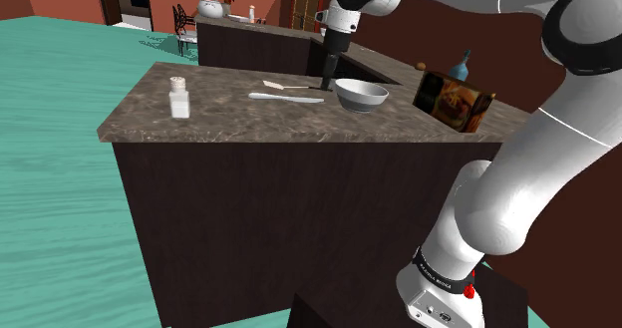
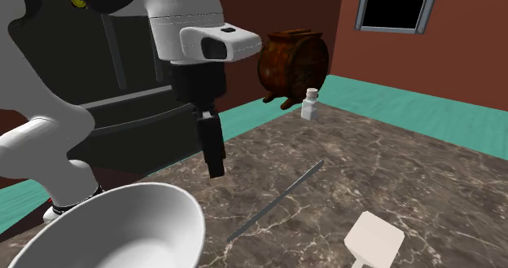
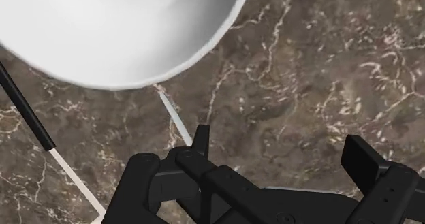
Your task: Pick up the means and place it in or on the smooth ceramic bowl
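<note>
Approach is judged to be the step in hand, since nothing is held. The gripper (image 1: pixel 327 81) is seen hanging above the countertop (image 1: pixel 229 127), just beside the white bowl (image 1: pixel 361 95). Its two black fingers (image 3: pixel 364 165) are spread wide, with only bare stone between them.

The task's thing is taken to be the long thin utensil (image 1: pixel 287 98), though this is not made plain by the task sentence. It is laid flat near the middle of the countertop, one end close to the bowl and the other pointed towards a small shaker (image 1: pixel 179 99) near the shoulder view's left edge of the counter. A spatula (image 1: pixel 283 84) is laid just beyond the utensil, towards the far edge. In the second exterior view the utensil is seen lower than the gripper and apart from it.

For the next move, the hand must be shifted over the utensil's shaft and the fingers set across it. The hand must then be lowered almost to the stone, since so thin a piece can probably be pinched only there. The bowl is seen empty.
</note>
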Motion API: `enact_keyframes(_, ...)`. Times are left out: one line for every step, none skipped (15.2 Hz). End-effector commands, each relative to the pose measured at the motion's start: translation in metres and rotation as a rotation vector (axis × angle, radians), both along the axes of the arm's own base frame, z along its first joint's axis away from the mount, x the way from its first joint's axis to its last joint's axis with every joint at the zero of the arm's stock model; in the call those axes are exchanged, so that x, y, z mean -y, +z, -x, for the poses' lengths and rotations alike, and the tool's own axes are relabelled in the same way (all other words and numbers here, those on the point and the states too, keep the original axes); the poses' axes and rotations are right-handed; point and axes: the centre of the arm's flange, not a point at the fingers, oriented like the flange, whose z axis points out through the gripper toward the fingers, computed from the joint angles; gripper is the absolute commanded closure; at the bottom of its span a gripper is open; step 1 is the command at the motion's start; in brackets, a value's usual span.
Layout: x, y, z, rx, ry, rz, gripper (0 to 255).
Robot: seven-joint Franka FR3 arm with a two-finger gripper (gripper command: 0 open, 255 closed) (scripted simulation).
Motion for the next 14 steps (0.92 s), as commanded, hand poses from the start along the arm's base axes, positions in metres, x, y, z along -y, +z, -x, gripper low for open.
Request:
enact_keyframes(-0.005,-0.003,-0.026,-0.003,0.088,-0.001,0)
enact_keyframes(-0.007,-0.005,-0.039,-0.005,0.128,-0.003,0)
enact_keyframes(-0.01,-0.007,-0.052,-0.006,0.168,-0.004,0)
enact_keyframes(-0.013,-0.009,-0.065,-0.008,0.208,-0.005,0)
enact_keyframes(-0.017,-0.011,-0.078,-0.01,0.249,-0.006,0)
enact_keyframes(-0.021,-0.013,-0.091,-0.011,0.289,-0.007,0)
enact_keyframes(-0.025,-0.015,-0.103,-0.013,0.329,-0.008,0)
enact_keyframes(-0.031,-0.017,-0.116,-0.015,0.369,-0.009,0)
enact_keyframes(-0.036,-0.019,-0.128,-0.016,0.41,-0.01,0)
enact_keyframes(-0.042,-0.022,-0.139,-0.018,0.45,-0.012,0)
enact_keyframes(-0.043,-0.022,-0.14,-0.018,0.454,-0.012,0)
enact_keyframes(-0.043,-0.027,-0.141,-0.018,0.454,-0.012,0)
enact_keyframes(-0.043,-0.032,-0.141,-0.018,0.453,-0.012,0)
enact_keyframes(-0.044,-0.038,-0.141,-0.018,0.454,-0.012,0)
